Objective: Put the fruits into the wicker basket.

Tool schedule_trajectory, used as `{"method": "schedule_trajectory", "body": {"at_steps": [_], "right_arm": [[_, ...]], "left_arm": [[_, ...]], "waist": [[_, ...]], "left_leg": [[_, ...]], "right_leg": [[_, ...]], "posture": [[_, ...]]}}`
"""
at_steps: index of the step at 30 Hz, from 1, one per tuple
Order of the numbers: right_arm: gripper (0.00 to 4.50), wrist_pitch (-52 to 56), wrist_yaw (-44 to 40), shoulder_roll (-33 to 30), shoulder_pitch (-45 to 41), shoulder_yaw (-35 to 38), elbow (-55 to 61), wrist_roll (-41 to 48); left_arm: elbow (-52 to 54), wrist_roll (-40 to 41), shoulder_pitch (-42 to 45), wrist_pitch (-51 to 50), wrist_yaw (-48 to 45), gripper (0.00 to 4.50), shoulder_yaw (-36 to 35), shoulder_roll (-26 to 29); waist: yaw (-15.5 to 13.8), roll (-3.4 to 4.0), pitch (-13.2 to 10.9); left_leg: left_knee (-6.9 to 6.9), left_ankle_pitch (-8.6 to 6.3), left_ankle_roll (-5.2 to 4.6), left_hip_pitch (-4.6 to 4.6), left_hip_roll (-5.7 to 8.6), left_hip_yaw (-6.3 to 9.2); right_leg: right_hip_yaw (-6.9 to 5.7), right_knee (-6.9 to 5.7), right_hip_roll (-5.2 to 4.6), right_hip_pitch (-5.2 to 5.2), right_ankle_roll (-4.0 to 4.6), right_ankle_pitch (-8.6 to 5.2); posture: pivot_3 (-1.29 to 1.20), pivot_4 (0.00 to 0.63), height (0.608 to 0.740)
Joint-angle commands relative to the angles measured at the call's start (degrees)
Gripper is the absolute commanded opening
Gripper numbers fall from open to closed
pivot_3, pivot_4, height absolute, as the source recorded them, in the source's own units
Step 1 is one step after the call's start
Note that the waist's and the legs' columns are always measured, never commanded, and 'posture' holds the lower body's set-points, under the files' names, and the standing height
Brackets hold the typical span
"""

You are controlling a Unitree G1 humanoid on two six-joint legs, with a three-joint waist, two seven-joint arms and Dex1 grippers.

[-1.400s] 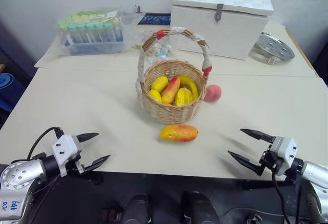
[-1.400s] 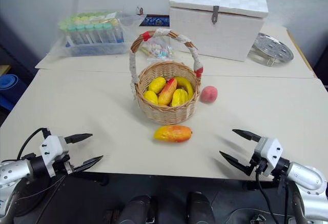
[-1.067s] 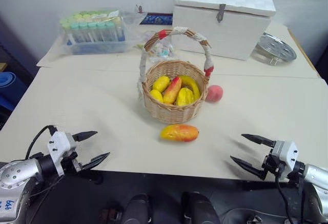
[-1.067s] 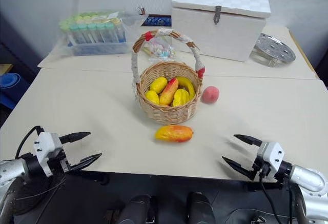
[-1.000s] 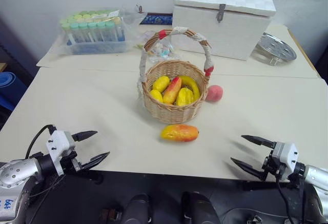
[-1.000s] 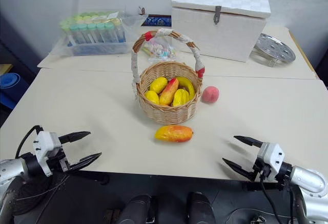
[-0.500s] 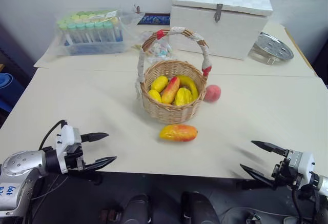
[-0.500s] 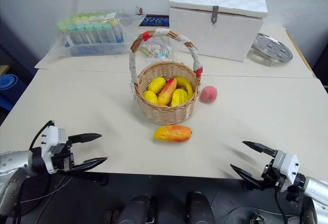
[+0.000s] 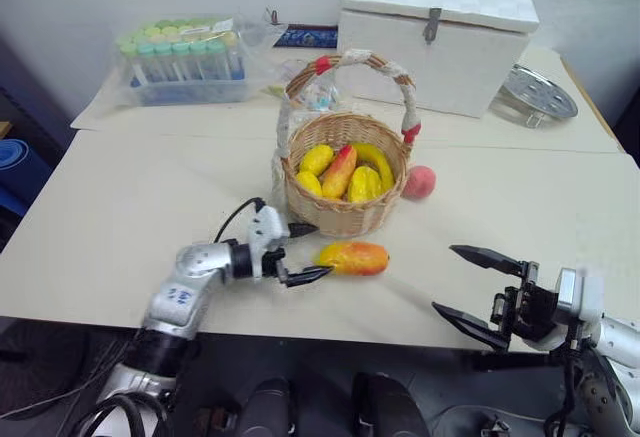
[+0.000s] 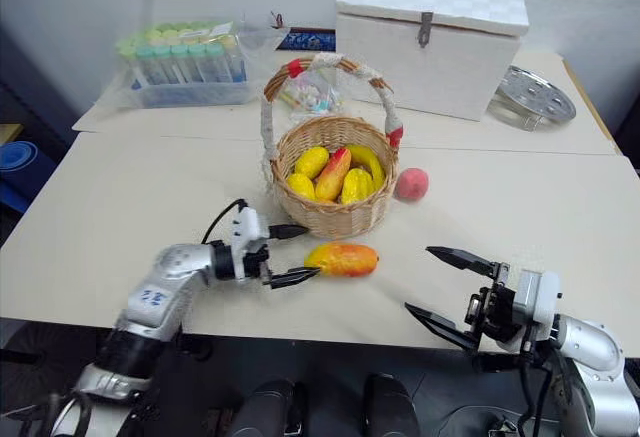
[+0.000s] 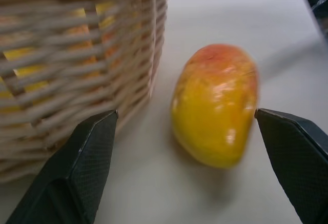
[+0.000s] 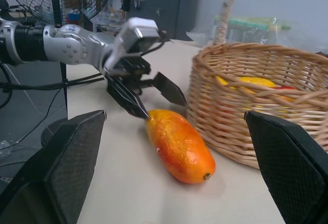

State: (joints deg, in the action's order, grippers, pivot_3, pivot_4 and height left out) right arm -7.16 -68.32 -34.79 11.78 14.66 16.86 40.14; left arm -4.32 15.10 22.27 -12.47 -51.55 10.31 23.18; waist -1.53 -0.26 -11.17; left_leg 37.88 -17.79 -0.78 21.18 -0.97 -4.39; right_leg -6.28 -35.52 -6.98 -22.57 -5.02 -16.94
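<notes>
The orange-yellow mango [image 9: 352, 257] lies on the table just in front of the wicker basket [image 9: 346, 215], which holds several yellow fruits and one red-blushed one. The pink peach [image 9: 419, 182] rests on the table against the basket's right side. My left gripper [image 9: 306, 252] is open at the mango's left end, its fingertips close to the fruit and the basket wall; the left wrist view shows the mango [image 11: 215, 103] between the spread fingers. My right gripper [image 9: 470, 282] is open over the table's front edge, right of the mango.
A white box [image 9: 435, 32] stands behind the basket, a metal disc [image 9: 540, 92] to its right. A bag of capped tubes [image 9: 182, 59] lies at the back left. The table's front edge [image 9: 330, 332] runs under both arms.
My left arm swung in from the front left corner to the mango's left end. My right gripper rose and moved a little left. The fruits and basket did not move.
</notes>
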Motion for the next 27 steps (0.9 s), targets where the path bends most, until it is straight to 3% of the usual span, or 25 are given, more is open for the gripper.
{"method": "schedule_trajectory", "body": {"at_steps": [1,6,9,13,14,18,22,27], "right_arm": [[4.46,0.7,1.3,0.0,0.4,0.7,3.2,0.2],[4.46,1.8,3.5,0.2,0.6,0.7,4.9,-0.4],[4.50,2.4,4.4,0.2,0.7,0.5,5.2,-0.7],[4.50,2.8,4.9,0.3,0.9,0.3,5.4,-0.9],[4.50,2.9,4.9,0.3,0.9,0.3,5.4,-0.9],[4.50,4.0,6.3,0.4,0.3,1.2,5.4,0.2],[4.50,6.9,11.2,2.0,0.1,3.3,7.7,4.1],[4.50,10.2,17.2,3.8,-1.6,5.1,9.0,7.3]], "left_arm": [[-0.3,-0.5,1.1,1.3,-1.3,4.50,2.8,-2.9],[-2.2,-3.7,2.5,2.5,-1.0,4.50,6.3,-5.7],[-3.7,-4.3,3.5,3.2,-0.1,3.95,6.6,-7.4],[-3.4,-5.2,2.9,3.5,-1.7,2.76,7.7,-7.1],[-3.0,-5.2,2.6,3.6,-1.9,2.68,7.8,-6.9],[1.0,-4.8,1.2,6.4,-3.1,2.68,6.2,-4.3],[11.2,1.4,-0.7,7.8,-2.4,2.68,-1.2,-2.2],[18.3,7.2,5.5,-4.4,16.0,2.68,-12.1,-7.7]], "waist": [[0.1,0.00,0.0],[0.0,0.00,0.0],[0.0,-0.01,0.0],[0.0,0.00,0.0],[0.0,-0.01,0.0],[0.1,0.00,0.0],[0.1,-0.03,0.0],[-0.2,-0.08,-0.1]], "left_leg": [[0.02,-0.04,-0.04,-0.02,-0.01,-0.04],[0.07,-0.06,-0.06,0.01,-0.01,-0.03],[0.09,-0.06,-0.06,0.00,-0.01,-0.03],[0.10,-0.06,-0.08,0.01,0.00,-0.04],[0.10,-0.06,-0.07,0.01,0.00,-0.04],[0.10,-0.07,-0.08,0.00,-0.01,-0.03],[0.10,-0.07,-0.07,0.03,-0.05,-0.01],[0.17,-0.17,-0.27,0.04,-0.01,0.14]], "right_leg": [[0.04,0.00,-0.05,0.00,0.00,0.00],[0.08,-0.01,-0.32,0.00,0.00,0.00],[0.07,-0.02,-0.32,0.00,0.00,0.00],[0.04,-0.01,-0.32,0.01,-0.01,0.00],[0.04,-0.01,-0.33,0.01,-0.01,0.00],[0.05,-0.01,-0.33,0.01,-0.01,0.00],[0.14,-0.01,-0.36,0.00,0.00,0.00],[0.10,0.01,-0.48,0.13,-0.04,0.02]], "posture": [[0.00,0.150,0.740],[0.00,0.150,0.740],[0.00,0.150,0.740],[0.00,0.150,0.740],[0.00,0.150,0.740],[0.00,0.150,0.740],[0.00,0.150,0.740],[0.00,0.150,0.740]]}}
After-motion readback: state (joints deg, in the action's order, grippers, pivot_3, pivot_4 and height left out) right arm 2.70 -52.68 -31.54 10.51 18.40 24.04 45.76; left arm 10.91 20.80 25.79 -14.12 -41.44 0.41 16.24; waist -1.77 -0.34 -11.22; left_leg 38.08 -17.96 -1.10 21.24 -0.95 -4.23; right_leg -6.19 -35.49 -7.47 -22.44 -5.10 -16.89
